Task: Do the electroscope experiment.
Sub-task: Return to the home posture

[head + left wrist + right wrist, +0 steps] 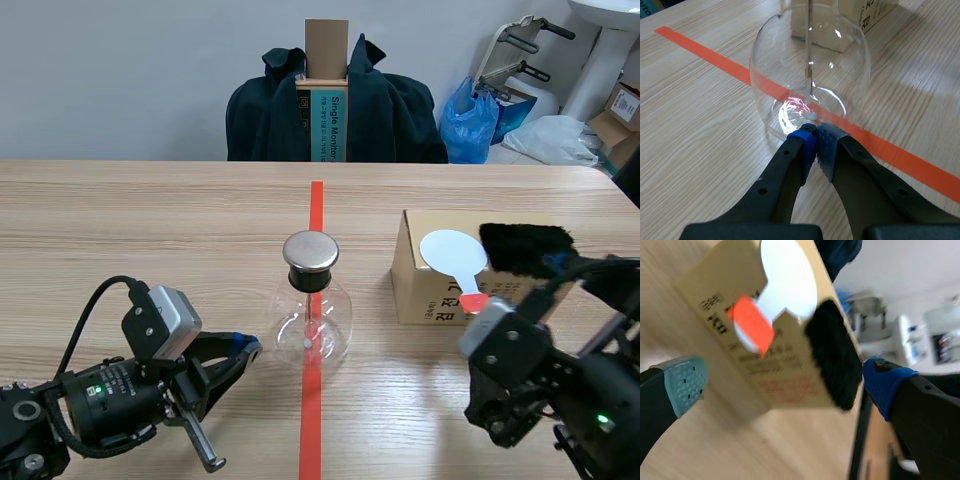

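The electroscope, a round glass flask (pixel 311 322) with a metal cap (pixel 310 252) and a thin rod inside, stands on the tape line at mid-table. My left gripper (pixel 248 348) lies low just to its left. In the left wrist view the gripper (pixel 815 136) is shut on nothing, with its tips just short of the flask (pixel 810 75). On a cardboard box (pixel 430 290) to the right lie a white round paddle (pixel 453 250) with an orange-red handle and a black fur piece (pixel 525 248). My right gripper (pixel 787 385) is open, short of the box (pixel 785 375), the paddle (pixel 787 275) and the fur (pixel 835 355).
An orange-red tape line (pixel 314 420) runs down the table's middle. Behind the far edge stands a chair draped with a dark jacket (pixel 390 115) and holding an upright carton (pixel 326 90). A blue bag (pixel 470 120) and clutter sit at the back right.
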Robot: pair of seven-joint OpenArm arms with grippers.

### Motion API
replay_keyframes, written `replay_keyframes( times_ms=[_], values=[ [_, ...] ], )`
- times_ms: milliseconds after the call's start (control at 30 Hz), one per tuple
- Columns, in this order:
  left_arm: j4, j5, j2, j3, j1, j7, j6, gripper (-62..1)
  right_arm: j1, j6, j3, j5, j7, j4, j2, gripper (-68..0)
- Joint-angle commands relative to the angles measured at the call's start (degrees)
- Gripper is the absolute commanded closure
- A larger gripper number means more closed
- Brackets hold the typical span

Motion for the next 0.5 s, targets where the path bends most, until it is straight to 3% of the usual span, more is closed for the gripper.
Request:
replay_keyframes(
  times_ms=[0, 167, 233, 367, 467],
  values=[
    [4.0, -0.3, -2.1, -0.5, 2.3, -0.8, -0.1, -1.9, -2.6, -0.7, 2.9, 6.7, 0.6, 3.9, 2.2, -64.2],
    [15.6, -3.5, -7.8, -5.4, 10.9, -0.8, -0.1, -1.9, -8.4, -0.5, 10.6, 30.8, 0.9, 10.0, 4.1, -64.2],
    [20.8, -4.0, -10.1, -8.3, 15.3, -0.7, -0.1, -1.9, -9.3, 2.1, 13.4, 38.8, 1.5, 12.2, 4.1, -64.3],
    [30.7, -6.2, -13.8, -14.6, 25.0, 0.8, -0.1, -1.9, -9.3, 9.6, 18.8, 50.9, 1.7, 16.1, 4.1, -67.9],
    [37.0, -7.6, -15.0, -19.6, 32.2, 2.3, -0.1, -1.9, -8.2, 20.3, 22.1, 52.0, 1.7, 18.1, 4.0, -67.9]
  ],
)
